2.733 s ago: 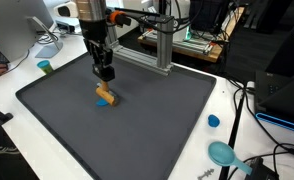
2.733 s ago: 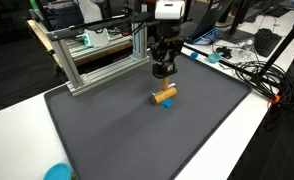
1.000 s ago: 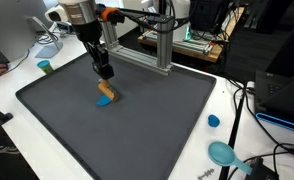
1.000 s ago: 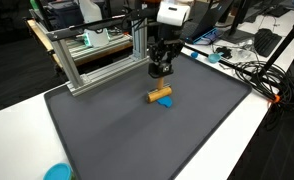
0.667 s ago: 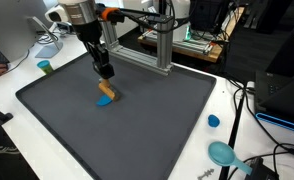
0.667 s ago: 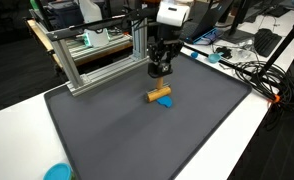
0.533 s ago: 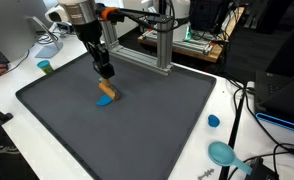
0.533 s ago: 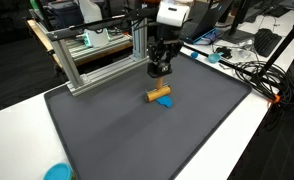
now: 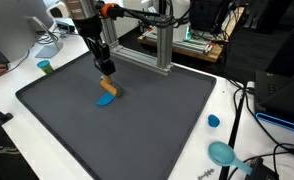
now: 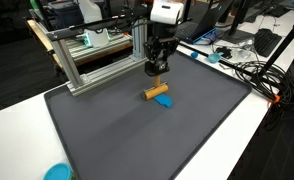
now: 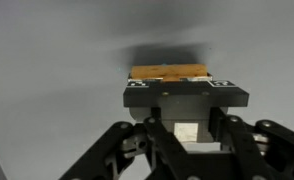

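An orange wooden roller (image 9: 109,89) (image 10: 156,92) hangs low over the dark mat (image 9: 147,135), with a blue piece (image 9: 106,100) (image 10: 164,101) right under it. My gripper (image 9: 106,70) (image 10: 155,68) stands directly above the roller, pointing down, in both exterior views. In the wrist view the fingers (image 11: 153,132) are closed round a pale part between them. The orange roller (image 11: 169,72) shows just past a black bar (image 11: 185,96) at the fingertips. The blue piece lies on the mat.
An aluminium frame (image 9: 152,45) (image 10: 92,55) stands at the mat's back edge, close behind the gripper. A blue cap (image 9: 214,121) and a teal scoop (image 9: 223,152) lie on the white table. A small teal cup (image 9: 45,67) and cables (image 10: 242,70) lie beyond the mat.
The gripper has shifted a little toward the aluminium frame, and the orange roller has moved with it.
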`<action>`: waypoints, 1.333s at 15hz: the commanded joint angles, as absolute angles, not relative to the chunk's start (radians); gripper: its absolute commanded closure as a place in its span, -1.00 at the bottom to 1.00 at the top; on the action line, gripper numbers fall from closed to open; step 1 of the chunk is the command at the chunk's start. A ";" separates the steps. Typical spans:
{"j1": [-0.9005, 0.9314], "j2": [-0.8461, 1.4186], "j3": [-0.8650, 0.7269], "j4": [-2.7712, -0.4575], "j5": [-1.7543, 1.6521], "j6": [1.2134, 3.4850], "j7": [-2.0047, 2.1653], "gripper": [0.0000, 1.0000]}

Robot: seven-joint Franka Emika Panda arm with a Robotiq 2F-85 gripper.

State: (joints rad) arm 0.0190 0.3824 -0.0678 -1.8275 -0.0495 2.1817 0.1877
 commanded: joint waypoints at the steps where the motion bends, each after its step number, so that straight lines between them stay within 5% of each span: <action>1: 0.006 0.300 -0.065 -1.894 -0.054 2.106 0.163 0.57; 6: -0.005 0.191 -0.045 -1.985 -0.016 2.381 0.090 0.57; 16: -0.008 0.253 0.018 -1.835 -0.010 2.067 -0.310 0.57; 17: 0.003 0.212 0.011 -1.902 -0.054 2.144 -0.263 0.07; 19: 0.002 0.235 0.015 -1.878 -0.040 2.103 -0.274 0.07; 20: 0.001 0.245 0.015 -1.871 -0.038 2.102 -0.277 0.57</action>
State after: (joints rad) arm 0.0097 0.2451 0.0058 -1.8723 -0.0356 2.1049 -0.2788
